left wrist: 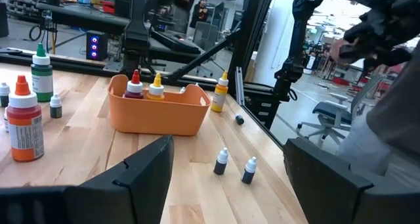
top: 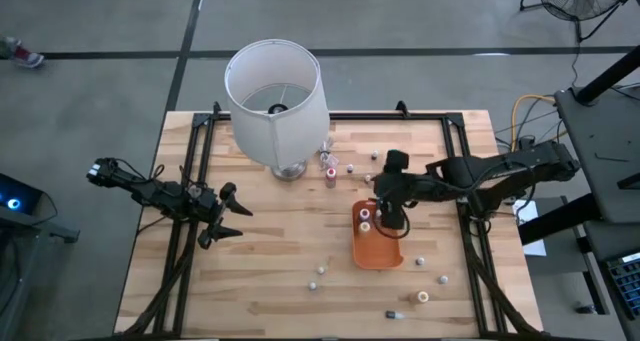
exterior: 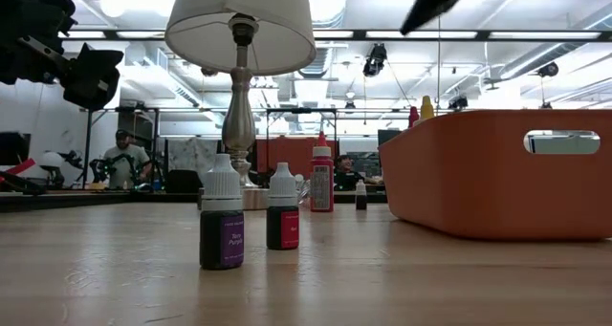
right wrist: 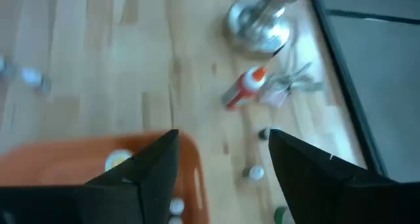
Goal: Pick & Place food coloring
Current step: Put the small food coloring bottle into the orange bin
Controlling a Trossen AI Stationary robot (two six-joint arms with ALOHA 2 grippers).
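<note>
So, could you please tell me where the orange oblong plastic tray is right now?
In the high view, the orange oblong plastic tray sits right of the table's centre, directly under the right gripper, with the white-shaded lamp up-left of it.

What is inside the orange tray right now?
Two squeeze bottles and at least one small bottle stand at one end of the orange tray; the right gripper hovers above, hiding part of the inside.

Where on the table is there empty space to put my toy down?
The widest bare wood lies between the left gripper and the orange tray, in front of the lamp. It is crowded beside the lamp base, where bottles cluster, and around the tray under the right gripper, with more bottles scattered near the front edge.
</note>
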